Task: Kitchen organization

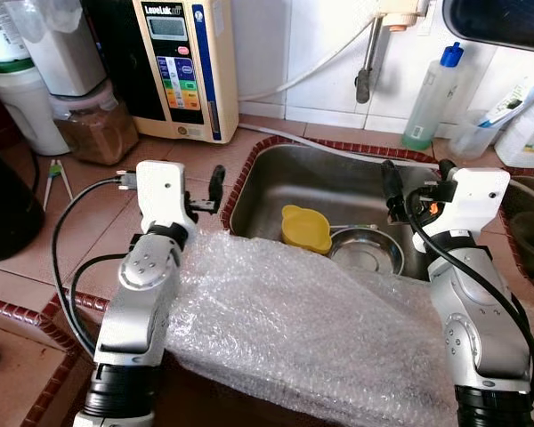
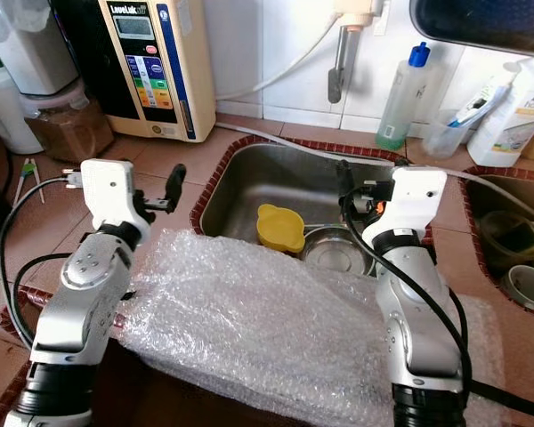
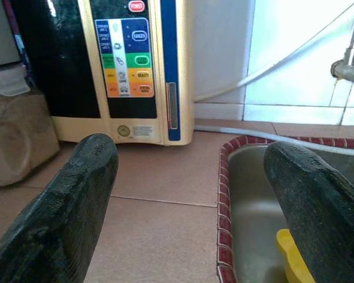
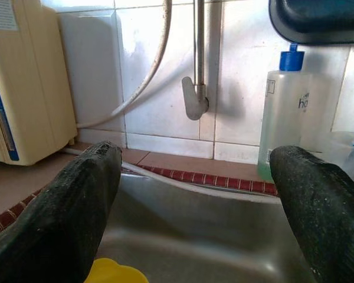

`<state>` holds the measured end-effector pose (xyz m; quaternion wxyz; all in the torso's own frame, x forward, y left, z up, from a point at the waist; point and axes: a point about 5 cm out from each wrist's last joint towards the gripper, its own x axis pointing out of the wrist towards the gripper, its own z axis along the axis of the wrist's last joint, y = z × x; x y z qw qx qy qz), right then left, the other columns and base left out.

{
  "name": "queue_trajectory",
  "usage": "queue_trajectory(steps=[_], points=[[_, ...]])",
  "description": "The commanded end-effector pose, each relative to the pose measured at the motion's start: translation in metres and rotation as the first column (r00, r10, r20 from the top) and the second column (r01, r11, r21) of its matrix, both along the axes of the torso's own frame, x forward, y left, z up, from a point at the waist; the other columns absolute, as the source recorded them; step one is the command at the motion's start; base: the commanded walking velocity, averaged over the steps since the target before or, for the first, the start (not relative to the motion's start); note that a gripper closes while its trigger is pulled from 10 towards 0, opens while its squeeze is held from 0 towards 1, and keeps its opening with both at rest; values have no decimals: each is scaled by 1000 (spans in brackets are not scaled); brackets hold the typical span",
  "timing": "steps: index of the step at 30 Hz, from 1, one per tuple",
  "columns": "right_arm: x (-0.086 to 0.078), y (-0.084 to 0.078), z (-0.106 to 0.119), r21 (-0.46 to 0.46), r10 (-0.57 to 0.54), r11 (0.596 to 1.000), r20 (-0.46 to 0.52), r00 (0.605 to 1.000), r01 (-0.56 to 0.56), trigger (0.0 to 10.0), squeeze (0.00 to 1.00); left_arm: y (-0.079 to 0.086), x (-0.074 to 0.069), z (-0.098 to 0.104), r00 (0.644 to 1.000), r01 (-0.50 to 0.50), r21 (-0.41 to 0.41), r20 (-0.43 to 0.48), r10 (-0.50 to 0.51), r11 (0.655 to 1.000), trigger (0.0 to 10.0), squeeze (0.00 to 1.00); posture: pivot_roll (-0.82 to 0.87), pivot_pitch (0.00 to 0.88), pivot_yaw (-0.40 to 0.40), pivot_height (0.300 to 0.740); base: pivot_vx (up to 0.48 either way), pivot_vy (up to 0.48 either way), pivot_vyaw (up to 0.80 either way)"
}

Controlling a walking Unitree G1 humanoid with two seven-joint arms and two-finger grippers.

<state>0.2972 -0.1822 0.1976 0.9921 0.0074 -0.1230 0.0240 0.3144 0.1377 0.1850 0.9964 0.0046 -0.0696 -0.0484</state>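
Observation:
A steel sink (image 1: 338, 182) is set in the tiled counter. In it lie a yellow plastic cup (image 1: 305, 228) and a steel bowl (image 1: 367, 250). A sheet of bubble wrap (image 1: 303, 329) is draped over the counter's front edge, between my two arms. My left gripper (image 1: 209, 191) hangs open over the tiles just left of the sink's rim, with nothing between its fingers (image 3: 71, 200). My right gripper (image 1: 416, 182) is open and empty above the sink's right side, pointing toward the faucet (image 4: 196, 88).
A cream water ionizer (image 1: 182, 67) stands against the back wall, with jars (image 1: 93, 120) to its left. A blue-capped bottle (image 1: 432, 98) and other bottles stand behind the sink. A second basin (image 2: 507, 222) at the right holds dishes. Small tongs (image 1: 55, 178) lie on the left tiles.

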Motion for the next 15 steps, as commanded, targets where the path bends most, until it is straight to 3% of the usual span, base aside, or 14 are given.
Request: queue_trajectory(steps=[1,7,15], points=[[-2,0,5,13,1,1000,18,1000,-2,10000,773,2,-2,4,1000,-6,6,20,5,1000,10000,0,-178,59,74,740,0,0,0],[-3,3,-3,23,8,1000,-11,1000,-7,10000,776,-6,-9,-6,999,26,-19,-40,-27,999,10000,0,-159,58,80,740,0,0,0],[-2,4,-6,38,2,999,-21,1000,-1,10000,773,-2,-6,-5,998,25,-21,-52,-26,999,10000,0,-156,57,90,740,0,0,0]])
